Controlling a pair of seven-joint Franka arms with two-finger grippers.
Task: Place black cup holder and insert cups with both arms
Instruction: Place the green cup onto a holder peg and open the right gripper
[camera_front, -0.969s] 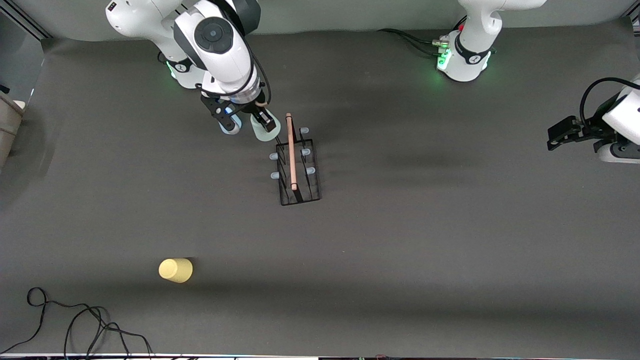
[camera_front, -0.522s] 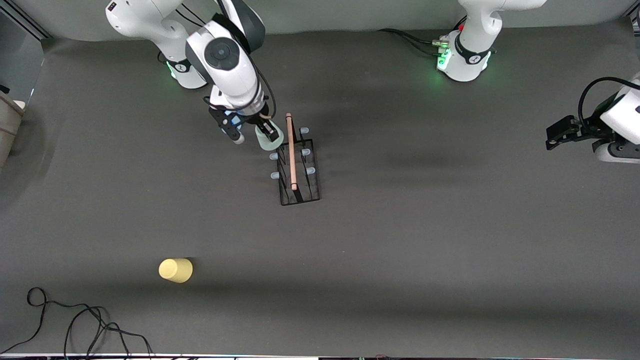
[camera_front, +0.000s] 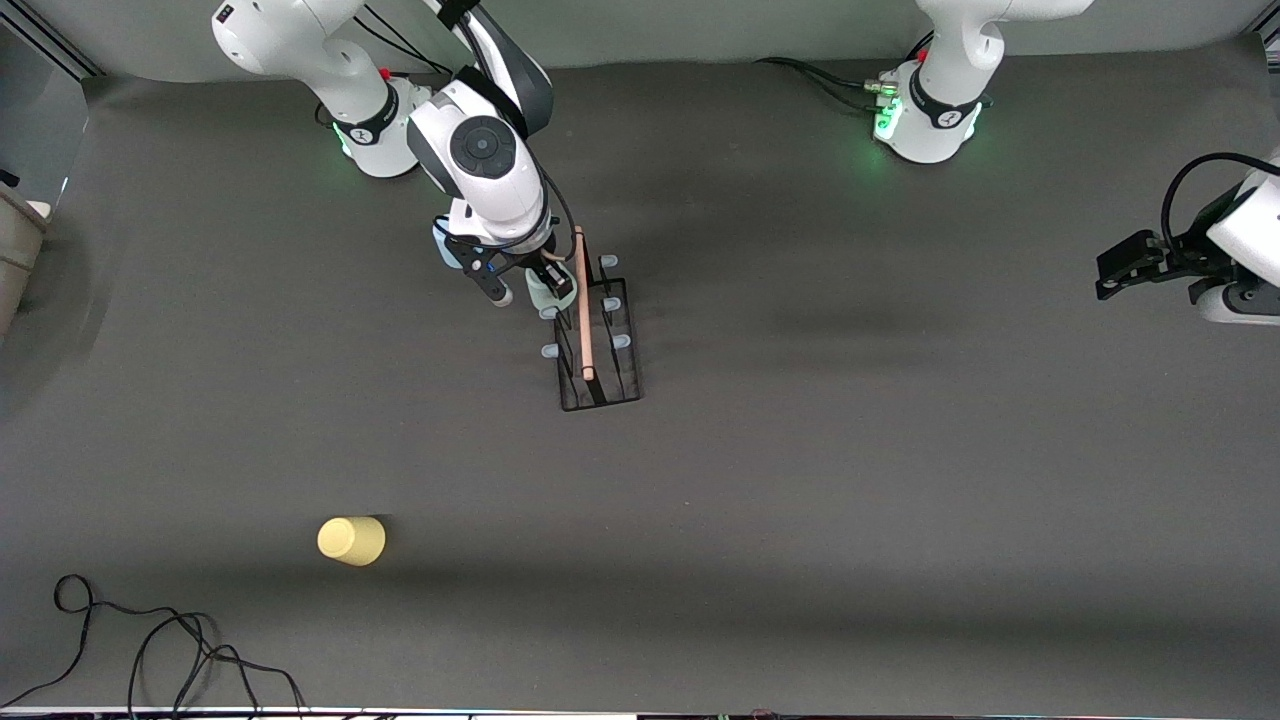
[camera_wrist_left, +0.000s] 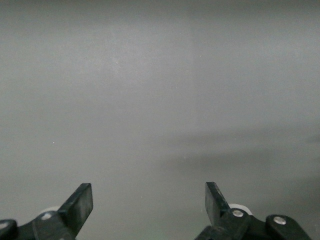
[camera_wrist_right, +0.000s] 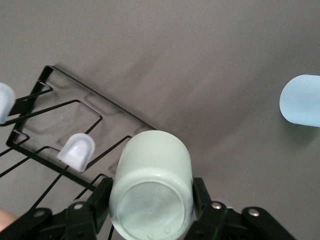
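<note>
The black cup holder (camera_front: 597, 345) stands mid-table, its wooden rod handle (camera_front: 582, 305) on top. My right gripper (camera_front: 530, 290) is shut on the pale green cup (camera_front: 545, 295) and holds it bottom-up over the holder's end farthest from the front camera. In the right wrist view the green cup (camera_wrist_right: 152, 190) sits between the fingers (camera_wrist_right: 100, 197), just beside a pale peg tip (camera_wrist_right: 76, 151) of the rack (camera_wrist_right: 75, 107). The light blue cup (camera_front: 444, 254) lies partly hidden under the right arm; it also shows in the right wrist view (camera_wrist_right: 302, 100). The yellow cup (camera_front: 351, 540) lies near the front camera. My left gripper (camera_front: 1110, 275) waits open and empty.
A black cable (camera_front: 150, 650) lies coiled at the table's corner nearest the front camera, at the right arm's end. The left wrist view shows only bare grey surface between the open fingers (camera_wrist_left: 80, 205).
My right gripper has carried the green cup from beside the light blue cup toward the holder and now holds it at the holder's end pegs. The left arm has barely moved.
</note>
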